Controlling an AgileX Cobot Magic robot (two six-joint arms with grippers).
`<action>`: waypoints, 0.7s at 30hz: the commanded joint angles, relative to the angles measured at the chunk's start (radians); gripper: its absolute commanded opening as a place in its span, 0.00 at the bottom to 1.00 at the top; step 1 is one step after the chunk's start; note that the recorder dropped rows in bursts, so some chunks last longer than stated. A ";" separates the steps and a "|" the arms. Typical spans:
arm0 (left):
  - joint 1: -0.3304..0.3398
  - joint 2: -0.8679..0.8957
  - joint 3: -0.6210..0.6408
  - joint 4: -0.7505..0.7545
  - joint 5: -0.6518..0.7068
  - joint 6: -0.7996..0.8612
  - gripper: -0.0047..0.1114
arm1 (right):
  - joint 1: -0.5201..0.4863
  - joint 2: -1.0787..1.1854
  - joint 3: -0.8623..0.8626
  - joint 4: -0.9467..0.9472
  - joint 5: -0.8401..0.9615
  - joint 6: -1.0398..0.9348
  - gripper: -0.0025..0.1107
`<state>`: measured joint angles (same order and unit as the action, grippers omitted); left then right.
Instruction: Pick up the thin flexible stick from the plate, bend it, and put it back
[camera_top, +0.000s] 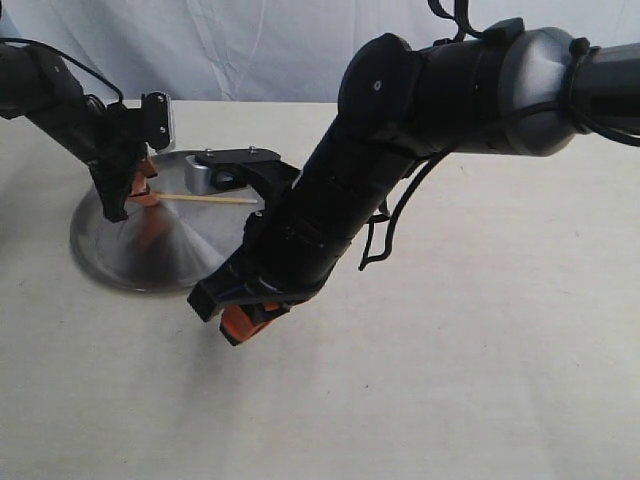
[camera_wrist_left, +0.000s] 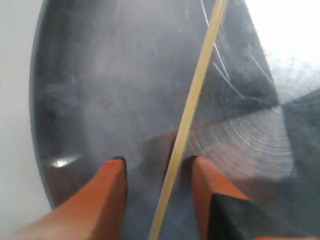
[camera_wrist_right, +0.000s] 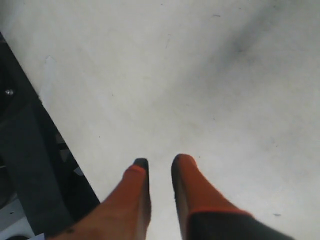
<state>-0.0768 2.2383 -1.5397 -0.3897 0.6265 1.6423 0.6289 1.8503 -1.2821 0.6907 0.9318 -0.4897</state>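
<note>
The plate (camera_top: 130, 262) is a round silver dish at the left of the table. Across it lies the thin flexible stick (camera_top: 205, 199), pale tan and straight. My left gripper (camera_top: 135, 192) is down at the stick's left end. In the left wrist view it (camera_wrist_left: 156, 161) stands open, and the stick (camera_wrist_left: 192, 95) runs between its orange fingers (camera_wrist_left: 112, 180) over the plate (camera_wrist_left: 100, 75) without either finger pressing on it. My right gripper (camera_top: 245, 320) hangs over the bare table just off the plate's near right rim. Its (camera_wrist_right: 161, 161) fingers are a narrow gap apart, with nothing between them.
The right arm's thick black forearm (camera_top: 330, 200) slants over the plate's right side and hides the rim there. A silver and black camera bracket (camera_top: 215, 172) sits above the stick's right end. Cream table (camera_top: 480, 380) spreads to the right and front.
</note>
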 joint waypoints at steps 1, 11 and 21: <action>-0.017 0.056 0.009 0.008 0.045 -0.002 0.17 | 0.001 -0.010 0.003 0.009 -0.003 -0.011 0.19; -0.017 0.064 0.009 0.005 0.136 -0.002 0.04 | 0.001 -0.010 0.003 0.021 -0.031 -0.009 0.19; -0.017 -0.060 0.009 -0.091 0.147 -0.008 0.04 | 0.001 -0.010 0.003 0.021 -0.049 -0.009 0.19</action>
<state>-0.0850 2.2200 -1.5354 -0.4554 0.7403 1.6424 0.6289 1.8503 -1.2821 0.7064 0.8977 -0.4903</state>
